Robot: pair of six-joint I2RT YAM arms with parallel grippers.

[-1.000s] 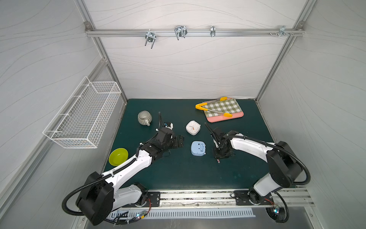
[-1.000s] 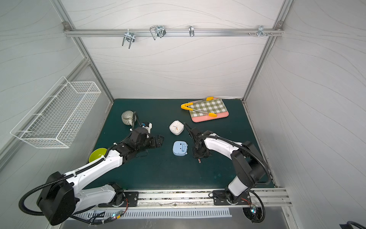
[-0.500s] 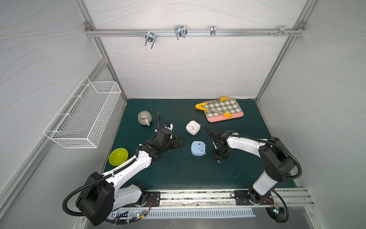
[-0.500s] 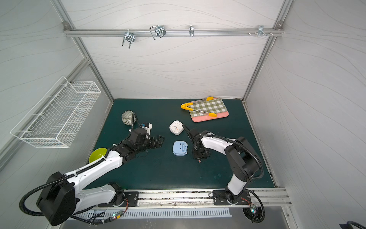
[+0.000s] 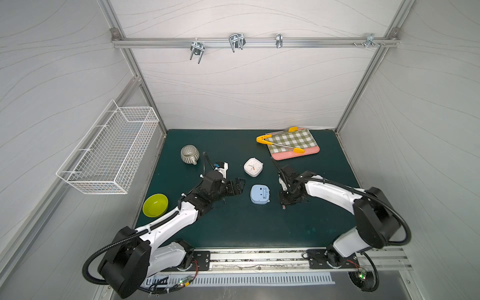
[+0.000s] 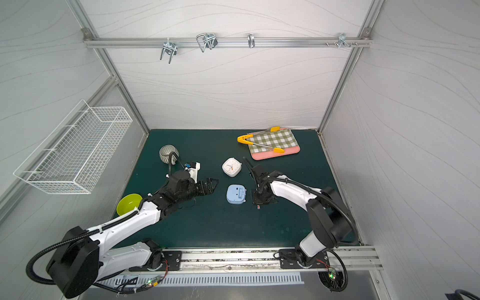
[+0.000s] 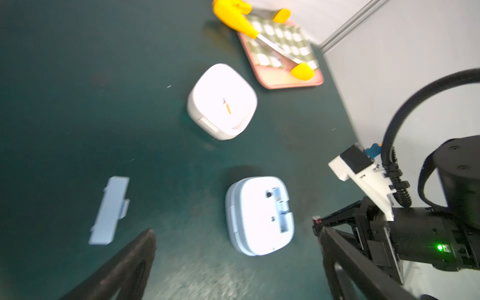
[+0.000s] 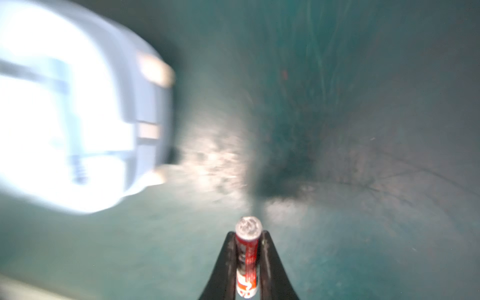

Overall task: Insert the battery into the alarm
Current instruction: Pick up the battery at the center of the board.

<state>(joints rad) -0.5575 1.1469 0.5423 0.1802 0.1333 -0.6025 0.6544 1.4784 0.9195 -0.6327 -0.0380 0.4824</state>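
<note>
Now, the state of play. My right hand [image 8: 248, 235] is pinched nearly closed on the battery [image 8: 246, 262], a slim red-and-white cell gripped along its sides, with the metal end cap poking out past the fingertips. In a top view that hand [image 5: 287, 201] sits low over the desk [image 5: 233, 228], at about 4 o'clock from the blue alarm [image 5: 260, 194] and just beside it. I cannot tell if the cell's end touches the mat.

The blue alarm lies face down near desk centre. Its battery bay [image 7: 281, 207] is uncovered and looks empty. The cover [image 7: 109, 210] lies flat on the desk, apart from the alarm.

My left hand [image 5: 240, 185] is spread fully wide and holds nothing. It hangs at 9 o'clock from the alarm, near it but not touching.

A white clock [image 5: 253, 167] sits face up at 11 o'clock, not in play.

Done, as I judge it: bay opened, battery gripped. Left: carry the cell over, line it up with the bay, seat it. The alarm is not yet steadied.
</note>
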